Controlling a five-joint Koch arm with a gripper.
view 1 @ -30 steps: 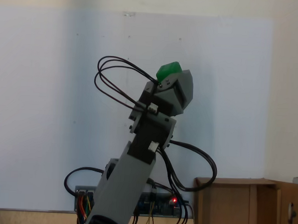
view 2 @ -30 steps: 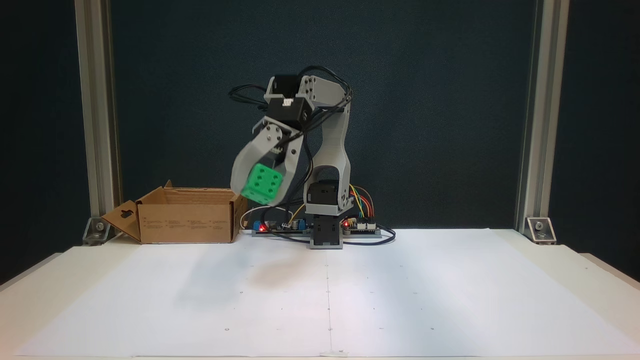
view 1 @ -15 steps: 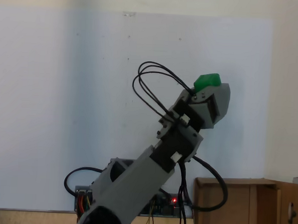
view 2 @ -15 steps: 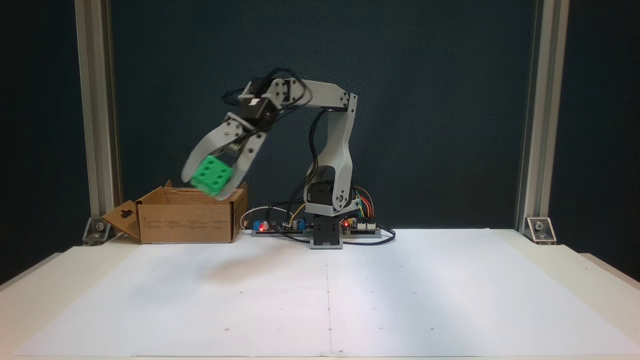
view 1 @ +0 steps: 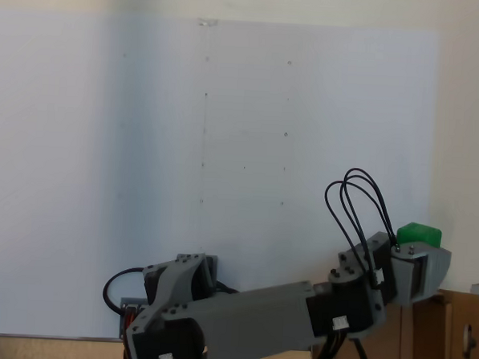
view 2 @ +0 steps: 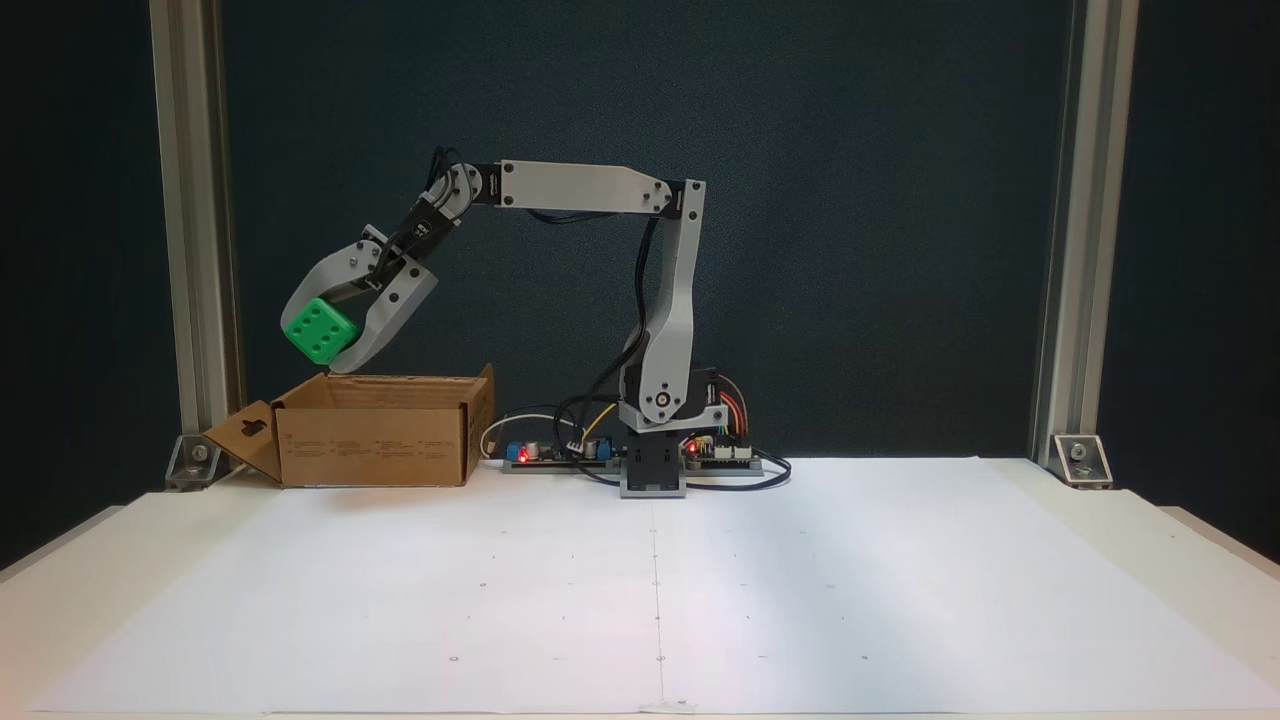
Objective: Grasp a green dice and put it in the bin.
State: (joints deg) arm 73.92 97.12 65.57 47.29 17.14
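White paper on the table, dark backdrop behind: I am carrying the green dice [view 2: 320, 331] to the bin [view 2: 375, 430].

I am holding the green dice pinched between the jaws of the gripper [view 2: 333, 338], up in the air above the bin's left end as the front fixed view shows it, apart from the cardboard and close over its rim. From the high fixed view the green dice [view 1: 419, 234] is still short of the bin [view 1: 448, 339], so I am judging it not yet well inside the opening. I am planning to bring the arm [view 2: 580, 187] further over the middle, lower a little, then part the jaws, keeping clear of the upright flap [view 2: 245, 437] so nothing bounces out.
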